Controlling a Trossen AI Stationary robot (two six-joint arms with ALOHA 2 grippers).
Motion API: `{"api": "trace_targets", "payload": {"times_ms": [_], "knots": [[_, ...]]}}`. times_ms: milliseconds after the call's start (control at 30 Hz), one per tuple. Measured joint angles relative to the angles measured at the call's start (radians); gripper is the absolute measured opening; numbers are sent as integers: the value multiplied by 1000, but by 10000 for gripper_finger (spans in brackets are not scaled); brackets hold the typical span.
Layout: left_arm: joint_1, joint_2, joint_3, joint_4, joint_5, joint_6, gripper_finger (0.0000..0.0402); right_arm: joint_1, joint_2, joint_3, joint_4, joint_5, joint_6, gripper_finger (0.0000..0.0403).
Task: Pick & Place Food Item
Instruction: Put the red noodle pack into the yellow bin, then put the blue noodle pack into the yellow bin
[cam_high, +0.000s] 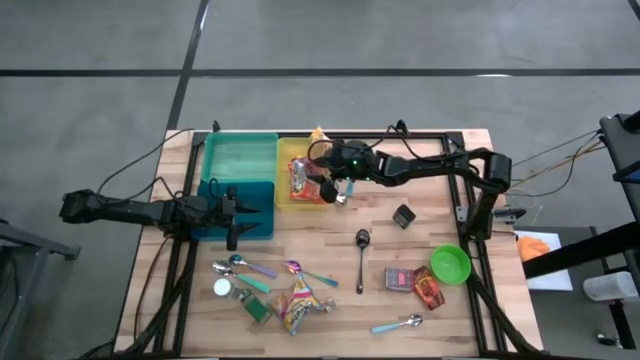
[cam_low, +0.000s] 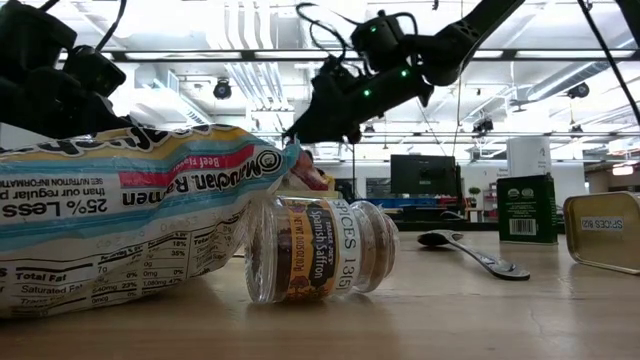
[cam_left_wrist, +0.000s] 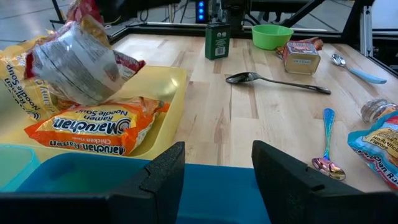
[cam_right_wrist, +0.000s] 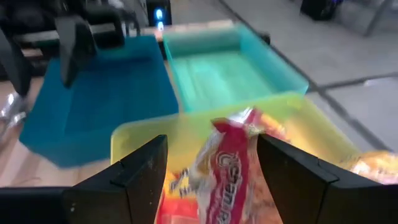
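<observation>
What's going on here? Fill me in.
The right gripper is over the yellow tray, with a red food packet between its fingers. A ramen pack already lies in that tray. The left gripper hangs open over the blue bin, holding nothing. More packets, spoons, a spice jar and a green bowl lie on the table.
</observation>
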Motion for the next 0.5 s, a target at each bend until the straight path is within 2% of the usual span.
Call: {"api": "trace_targets", "payload": {"times_ms": [333,500], "knots": [[0,0,0,0,0,0,189,3,-71,-168,249,1,-18,247],[0,0,0,0,0,0,189,3,-96,-282,433,-1,-13,247]]}}
